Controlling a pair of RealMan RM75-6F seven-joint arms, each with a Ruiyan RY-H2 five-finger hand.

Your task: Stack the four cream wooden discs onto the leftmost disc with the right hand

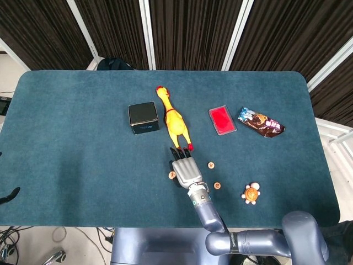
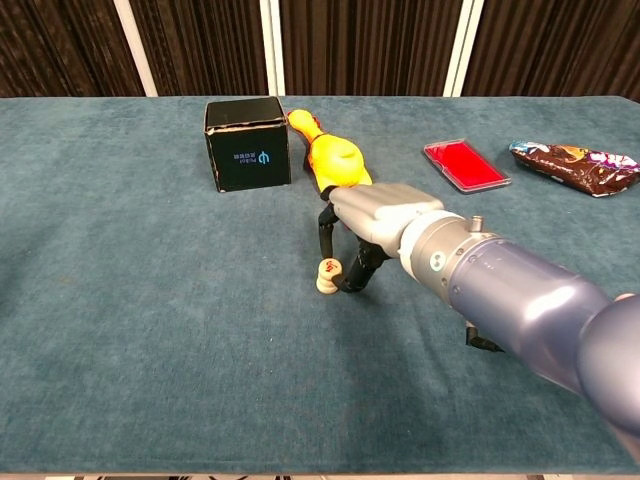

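In the chest view, a cream disc with a red mark sits a little askew on another cream disc, making a short stack; in the head view this stack peeks out left of my right hand. My right hand hovers just right of the stack, one dark finger close beside the top disc and the thumb close to it too. Two more cream discs lie single on the cloth to the right of the hand. The left hand's dark fingers show at the left edge of the head view.
A yellow rubber chicken lies just beyond the hand, with a black box to its left. Farther right are a red flat case, a snack packet and a small turtle toy. The blue table's front edge is near.
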